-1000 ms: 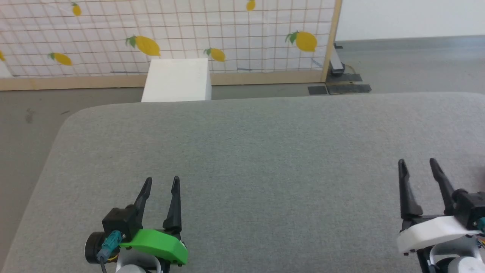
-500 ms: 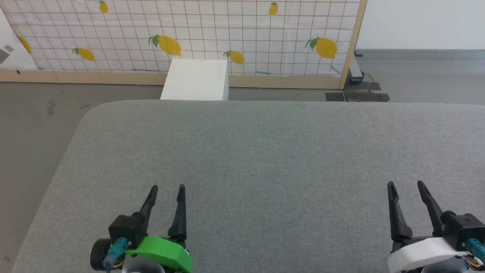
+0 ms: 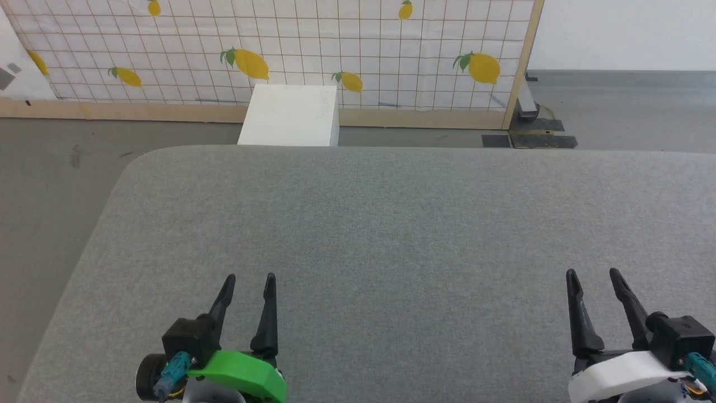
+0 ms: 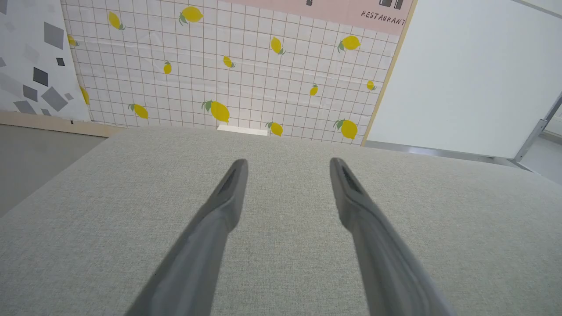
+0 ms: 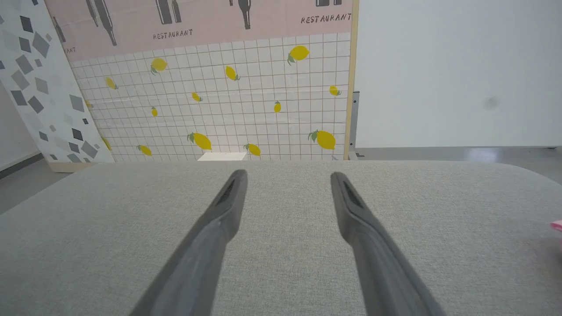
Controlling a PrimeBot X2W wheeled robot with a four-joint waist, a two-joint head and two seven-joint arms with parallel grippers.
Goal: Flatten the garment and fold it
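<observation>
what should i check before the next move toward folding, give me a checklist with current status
1. left end effector open, holding nothing: ok
2. right end effector open, holding nothing: ok
3. both well apart from each other over the grey surface: ok
4. where the garment lies: cannot tell; a pink scrap at the right wrist view's right edge may be it
5. garment flattened: cannot tell
</observation>
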